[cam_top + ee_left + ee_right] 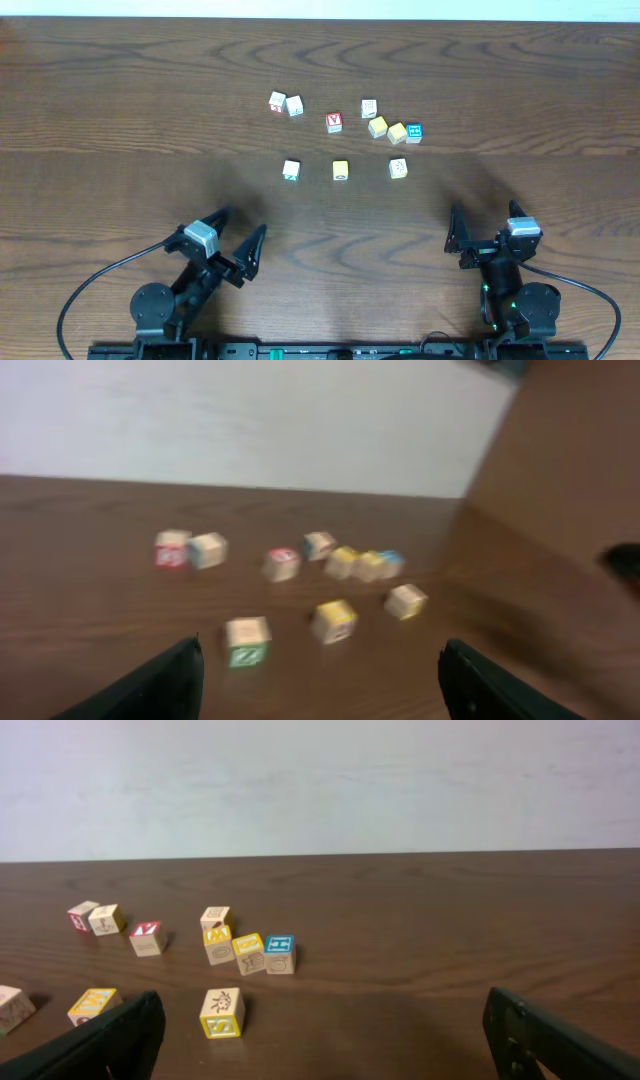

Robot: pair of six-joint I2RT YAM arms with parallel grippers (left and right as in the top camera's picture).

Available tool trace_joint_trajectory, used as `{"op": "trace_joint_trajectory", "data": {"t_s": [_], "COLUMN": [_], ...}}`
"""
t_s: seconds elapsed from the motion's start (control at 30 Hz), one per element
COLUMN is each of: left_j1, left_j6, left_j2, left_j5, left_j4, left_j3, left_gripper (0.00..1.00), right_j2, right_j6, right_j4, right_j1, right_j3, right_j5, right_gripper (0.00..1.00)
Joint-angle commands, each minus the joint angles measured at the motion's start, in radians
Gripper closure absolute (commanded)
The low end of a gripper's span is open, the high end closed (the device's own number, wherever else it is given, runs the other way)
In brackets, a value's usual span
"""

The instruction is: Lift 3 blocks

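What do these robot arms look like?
Both are black: the left arm and right arm each carry a pale grey box at the wrist, end in two black angular fingers, and trail a thin black cable. Green lights glow on the right one.

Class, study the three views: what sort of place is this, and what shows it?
Likely a robotics lab bench: a wooden table by a plain white wall, left gripper and right gripper at its near edge, alphabet blocks scattered on it.
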Motion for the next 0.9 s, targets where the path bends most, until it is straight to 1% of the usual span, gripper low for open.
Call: {"op": "trace_joint_trajectory", "data": {"t_s": [0.0, 0.07, 0.13, 0.2, 0.23, 0.33, 0.4, 0.47, 0.53, 0.6, 0.63, 0.67, 0.73, 0.8, 0.87], "left_j1": [0.005, 0.005, 0.005, 0.005, 0.005, 0.005, 0.005, 0.005, 0.005, 0.005, 0.005, 0.005, 0.005, 0.004, 0.004], "left_j6": [-0.124, -0.167, -0.179, -0.179, -0.179, -0.156, -0.133, -0.133, -0.129, -0.126, -0.126, -0.126, -0.126, -0.111, -0.075], "left_j2": [-0.008, -0.008, -0.008, -0.008, -0.008, 0.021, 0.073, 0.166, 0.285, 0.414, 0.474, 0.537, 0.618, 0.69, 0.74], "left_j5": [0.095, 0.095, 0.088, 0.052, 0.016, -0.098, -0.154, -0.205, -0.209, -0.153, -0.079, 0.039, 0.178, 0.214, 0.214], "left_j4": [0.08, 0.175, 0.296, 0.332, 0.326, 0.274, 0.208, 0.081, -0.063, -0.187, -0.225, -0.254, -0.252, -0.194, -0.195], "left_j3": [-0.005, -0.005, 0.008, 0.037, 0.059, 0.142, 0.215, 0.323, 0.441, 0.553, 0.6, 0.645, 0.683, 0.695, 0.706], "left_gripper": [0.25, 0.25, 0.25, 0.25, 0.24, 0.24, 0.24, 0.25, 0.24, 0.24, 0.24, 0.24, 0.24, 0.24, 0.24], "right_j2": [-0.006, -0.006, -0.006, -0.006, -0.006, -0.006, -0.006, -0.006, -0.006, -0.006, -0.006, -0.006, -0.006, -0.006, -0.006], "right_j6": [-0.016, -0.016, -0.016, -0.016, -0.016, -0.016, -0.016, -0.016, -0.016, -0.016, -0.016, -0.016, -0.016, -0.016, -0.016], "right_j4": [-0.005, -0.005, -0.005, -0.005, -0.005, -0.005, -0.005, -0.005, -0.005, -0.005, -0.005, -0.005, -0.005, -0.005, -0.005], "right_j1": [-0.006, -0.006, -0.006, -0.006, -0.006, -0.006, -0.006, -0.006, -0.006, -0.006, -0.006, -0.006, -0.006, -0.006, -0.006], "right_j3": [-0.002, -0.002, -0.002, -0.002, -0.002, -0.002, -0.002, -0.002, -0.002, -0.002, -0.002, -0.002, -0.002, -0.002, -0.002], "right_j5": [0.009, 0.009, 0.009, 0.009, 0.009, 0.009, 0.009, 0.009, 0.009, 0.009, 0.009, 0.009, 0.009, 0.009, 0.009], "right_gripper": [0.01, 0.01, 0.01, 0.01, 0.01, 0.01, 0.01, 0.01, 0.01, 0.01, 0.01, 0.01, 0.01, 0.01, 0.01]}}
